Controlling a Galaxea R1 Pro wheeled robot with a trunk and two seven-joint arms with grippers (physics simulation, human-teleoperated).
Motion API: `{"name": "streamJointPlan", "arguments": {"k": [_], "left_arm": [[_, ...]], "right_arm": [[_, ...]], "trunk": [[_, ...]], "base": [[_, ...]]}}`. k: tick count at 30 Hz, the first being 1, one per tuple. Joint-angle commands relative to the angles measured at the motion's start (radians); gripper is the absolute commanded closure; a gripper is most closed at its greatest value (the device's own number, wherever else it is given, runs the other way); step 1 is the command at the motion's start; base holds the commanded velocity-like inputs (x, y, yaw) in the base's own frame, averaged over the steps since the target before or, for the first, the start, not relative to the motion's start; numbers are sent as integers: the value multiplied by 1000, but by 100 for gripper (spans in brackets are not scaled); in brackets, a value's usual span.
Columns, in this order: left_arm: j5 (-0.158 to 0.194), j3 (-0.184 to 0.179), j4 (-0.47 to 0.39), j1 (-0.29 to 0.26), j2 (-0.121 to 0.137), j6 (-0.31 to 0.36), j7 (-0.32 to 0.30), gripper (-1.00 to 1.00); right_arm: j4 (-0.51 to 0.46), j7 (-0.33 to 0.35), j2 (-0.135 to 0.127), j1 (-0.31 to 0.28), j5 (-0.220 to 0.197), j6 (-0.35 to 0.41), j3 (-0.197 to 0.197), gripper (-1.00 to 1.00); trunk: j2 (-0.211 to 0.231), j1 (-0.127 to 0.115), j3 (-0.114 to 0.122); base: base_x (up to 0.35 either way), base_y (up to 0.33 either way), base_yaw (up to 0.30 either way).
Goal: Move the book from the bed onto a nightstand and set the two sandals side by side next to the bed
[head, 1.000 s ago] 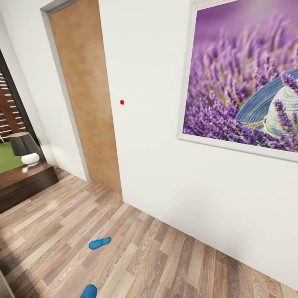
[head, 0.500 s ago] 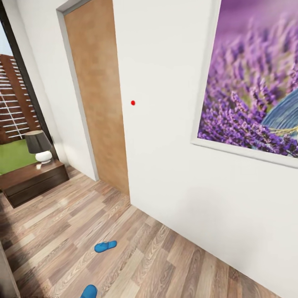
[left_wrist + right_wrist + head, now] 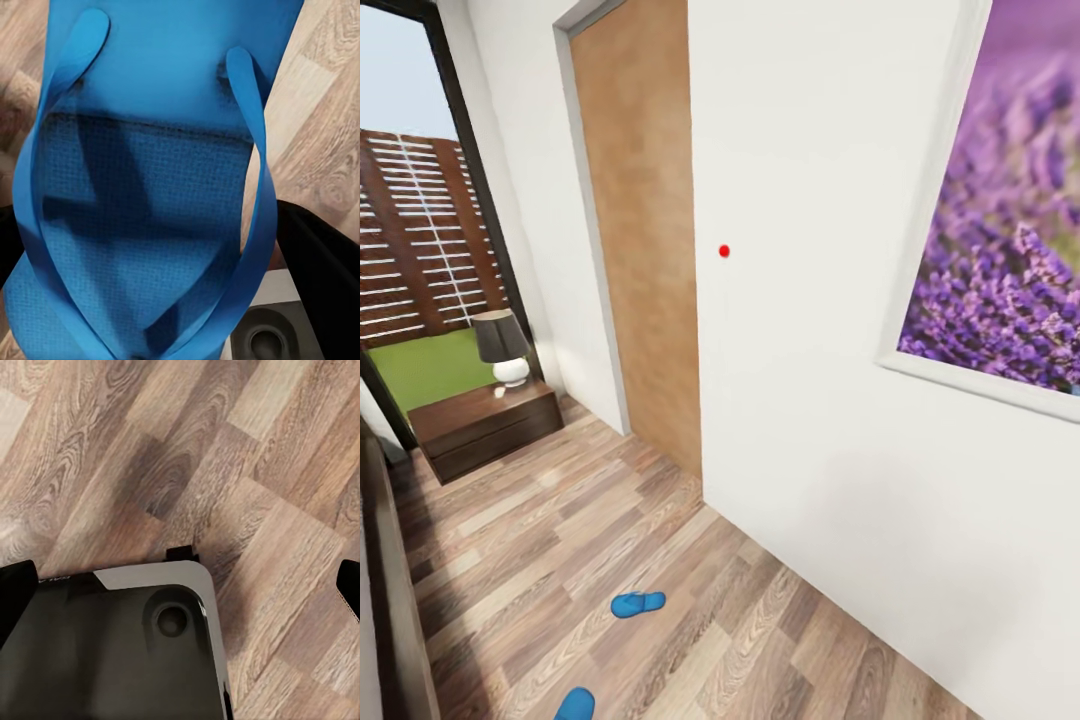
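The left gripper [image 3: 150, 247] points down at the wood-plank floor [image 3: 247, 472] with its dark jaws flanking a bright blue sandal [image 3: 142, 187], apparently clamped on it, the straps and woven footbed filling that wrist view; the right gripper [image 3: 180, 600] also points down over bare planks, jaws apart. In the head view a blue sandal tip [image 3: 575, 704] sits at the bottom edge, and a second sandal [image 3: 637, 604] lies flat on the floor a little beyond. Farther off, a nightstand [image 3: 485, 428] carrying a dark-shaded lamp [image 3: 502, 346] stands by the window.
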Motion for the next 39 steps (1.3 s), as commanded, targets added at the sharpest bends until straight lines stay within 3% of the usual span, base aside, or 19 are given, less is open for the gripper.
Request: {"name": "streamJointPlan", "arguments": {"k": [1,12,39], "left_arm": [[2,-9,1,-1,0,-3,4,100],[2,-9,1,-1,0,-3,5,100],[2,-9,0,-1,0,-4,5,100]], "right_arm": [[1,7,0,-1,-3,-4,-7,-100],[1,7,0,-1,-3,-4,-7,-100],[1,7,0,-1,-3,-4,-7,-100]], "trunk": [[-2,1,-2],[-2,1,-2],[-2,1,-2]], "base": [[226,-52,53],[219,-13,103],[184,-62,283]]}}
